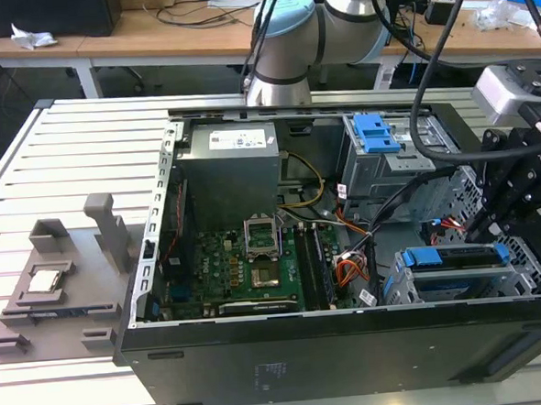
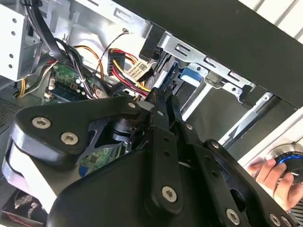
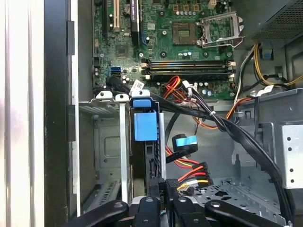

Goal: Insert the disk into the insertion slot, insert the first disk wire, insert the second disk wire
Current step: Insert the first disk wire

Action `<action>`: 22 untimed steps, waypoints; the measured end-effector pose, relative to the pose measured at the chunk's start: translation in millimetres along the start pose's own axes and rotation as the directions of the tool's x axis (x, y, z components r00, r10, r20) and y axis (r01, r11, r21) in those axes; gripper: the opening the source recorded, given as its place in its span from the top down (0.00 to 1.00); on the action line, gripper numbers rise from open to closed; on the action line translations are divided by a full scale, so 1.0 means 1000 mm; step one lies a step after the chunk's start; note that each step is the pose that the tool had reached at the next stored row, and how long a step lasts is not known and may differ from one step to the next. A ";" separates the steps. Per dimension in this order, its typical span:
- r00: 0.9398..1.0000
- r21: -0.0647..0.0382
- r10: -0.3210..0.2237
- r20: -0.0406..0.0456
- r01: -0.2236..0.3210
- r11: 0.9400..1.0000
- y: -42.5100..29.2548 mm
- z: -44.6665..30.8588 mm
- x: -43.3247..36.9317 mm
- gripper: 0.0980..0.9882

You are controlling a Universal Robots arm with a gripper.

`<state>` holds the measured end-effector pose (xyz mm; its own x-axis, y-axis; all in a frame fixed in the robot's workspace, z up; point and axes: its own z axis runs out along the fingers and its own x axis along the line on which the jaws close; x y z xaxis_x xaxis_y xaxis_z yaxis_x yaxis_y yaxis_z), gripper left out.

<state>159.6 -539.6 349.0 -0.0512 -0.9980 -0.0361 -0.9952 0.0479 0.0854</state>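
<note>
You'll find the disk seated in the insertion slot toward the exterior view's right, its blue carrier edge visible and the drive body mostly hidden. The gripper hangs beside its end near the wires, fingers drawn together. Anything pinched between them is hidden.
</note>
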 end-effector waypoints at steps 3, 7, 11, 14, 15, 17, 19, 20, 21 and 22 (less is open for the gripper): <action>1.000 0.000 0.000 0.000 0.000 1.000 -0.0002 0.0023 0.0004 0.92; 1.000 0.000 0.000 0.000 0.000 1.000 -0.0007 0.0066 0.0022 0.92; 1.000 0.000 0.000 0.000 0.000 1.000 -0.0017 0.0095 0.0025 0.92; 1.000 0.000 0.000 0.000 0.000 1.000 -0.0014 0.0061 0.0023 0.92; 1.000 0.000 0.000 0.000 0.000 1.000 -0.0014 0.0060 0.0024 0.92; 1.000 0.000 0.000 0.000 0.000 1.000 -0.0015 0.0058 0.0033 0.92; 1.000 0.000 0.000 0.000 0.000 1.000 -0.0015 0.0057 0.0046 0.92; 1.000 0.000 0.000 0.000 0.000 1.000 -0.0015 0.0057 0.0051 0.92; 1.000 0.000 0.000 0.000 0.000 1.000 -0.0016 0.0058 0.0053 0.92; 1.000 0.000 0.000 0.000 0.000 1.000 -0.0016 0.0061 0.0054 0.92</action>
<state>160.4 -544.9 342.6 -0.0512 -0.9980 -0.0361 -0.9952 0.0480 0.0855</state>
